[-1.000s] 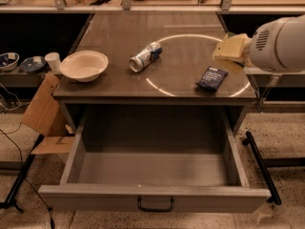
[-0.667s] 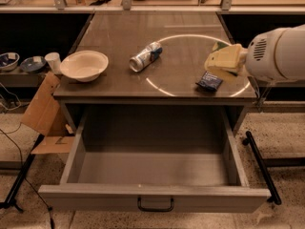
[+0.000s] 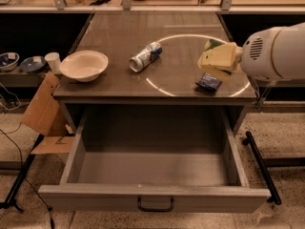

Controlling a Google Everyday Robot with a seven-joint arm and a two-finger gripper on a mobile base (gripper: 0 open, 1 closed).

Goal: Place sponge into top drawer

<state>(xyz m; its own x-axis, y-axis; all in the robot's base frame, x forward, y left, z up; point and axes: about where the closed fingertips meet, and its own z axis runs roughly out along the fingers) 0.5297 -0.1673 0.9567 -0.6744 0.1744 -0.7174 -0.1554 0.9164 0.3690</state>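
My gripper (image 3: 215, 61) comes in from the right on its white arm (image 3: 276, 51) and hangs above the right side of the tabletop. It is shut on the sponge (image 3: 211, 45), of which a yellow body and a dark green edge show between the pale fingers. The sponge is held in the air, just above and behind the flat dark blue packet (image 3: 208, 82). The top drawer (image 3: 152, 195) is pulled fully open below the table's front edge. Its inside is bare, and its dark handle (image 3: 156, 204) sits at the centre of the front panel.
A crushed can (image 3: 146, 56) lies at the table's centre and a white bowl (image 3: 84, 65) stands at the left. Cardboard (image 3: 43, 111) leans against the left leg. A cup (image 3: 52, 61) and small bowls sit on a low shelf at the left. A black bar (image 3: 262, 166) runs along the floor at the right.
The gripper has moved left with the sponge and now hangs above the dark blue packet. The drawer and the other objects have not moved.
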